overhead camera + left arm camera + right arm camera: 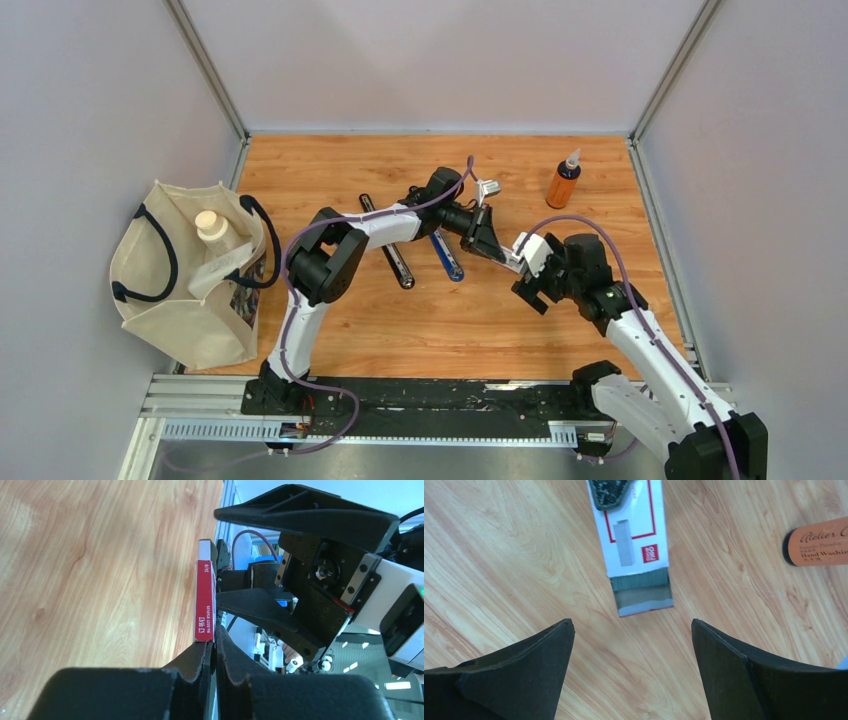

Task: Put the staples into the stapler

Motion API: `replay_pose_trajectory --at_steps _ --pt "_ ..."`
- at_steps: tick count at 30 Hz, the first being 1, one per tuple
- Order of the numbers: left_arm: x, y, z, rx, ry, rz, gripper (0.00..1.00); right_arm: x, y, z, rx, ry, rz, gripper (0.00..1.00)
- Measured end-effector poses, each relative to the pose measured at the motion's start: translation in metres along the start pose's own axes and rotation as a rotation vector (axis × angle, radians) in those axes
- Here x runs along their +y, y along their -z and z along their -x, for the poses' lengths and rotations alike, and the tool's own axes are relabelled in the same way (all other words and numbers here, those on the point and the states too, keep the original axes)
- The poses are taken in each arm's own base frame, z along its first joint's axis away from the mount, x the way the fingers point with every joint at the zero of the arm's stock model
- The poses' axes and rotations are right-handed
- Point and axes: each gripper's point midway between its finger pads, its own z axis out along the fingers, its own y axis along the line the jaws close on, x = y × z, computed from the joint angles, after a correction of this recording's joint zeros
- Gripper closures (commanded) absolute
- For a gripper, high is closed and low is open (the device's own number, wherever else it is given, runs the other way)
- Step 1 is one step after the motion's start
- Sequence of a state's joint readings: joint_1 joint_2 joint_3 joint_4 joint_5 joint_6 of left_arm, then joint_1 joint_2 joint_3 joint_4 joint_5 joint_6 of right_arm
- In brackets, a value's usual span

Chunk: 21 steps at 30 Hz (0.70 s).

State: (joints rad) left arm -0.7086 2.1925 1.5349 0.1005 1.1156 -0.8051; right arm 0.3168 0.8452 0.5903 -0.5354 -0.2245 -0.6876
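Note:
My left gripper (215, 652) is shut on the near end of the staples box (205, 600), which is white with a red side, and holds it above the wooden table. In the right wrist view the box's (636, 535) open end faces me and shows the silvery-grey staple strip (642, 587) inside. My right gripper (633, 625) is open just short of that end, with only bare wood between its fingers. From above, the left gripper (497, 248) and right gripper (522, 272) meet mid-table. The stapler shows as a long black bar (388, 245) with a blue bar (448, 258) beside it, partly under the left arm.
An orange bottle (563, 183) stands at the back right of the table. A beige tote bag (185, 290) with a pale bottle (211, 226) in it sits at the left edge. A small silvery camera is mounted on the left wrist. Grey walls enclose three sides.

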Motion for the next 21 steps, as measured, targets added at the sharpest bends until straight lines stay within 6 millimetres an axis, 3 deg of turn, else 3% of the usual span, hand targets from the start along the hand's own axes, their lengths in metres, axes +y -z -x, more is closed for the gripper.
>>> replay_pose_trajectory --at_steps 12,21 --pt "-0.013 -0.005 0.002 -0.002 -0.015 -0.053 0.88 0.001 -0.007 0.005 -0.016 0.02 0.031 0.1" --pt "-0.009 -0.005 -0.006 0.01 0.017 -0.057 0.88 -0.01 -0.008 0.002 -0.024 0.011 0.013 0.23"
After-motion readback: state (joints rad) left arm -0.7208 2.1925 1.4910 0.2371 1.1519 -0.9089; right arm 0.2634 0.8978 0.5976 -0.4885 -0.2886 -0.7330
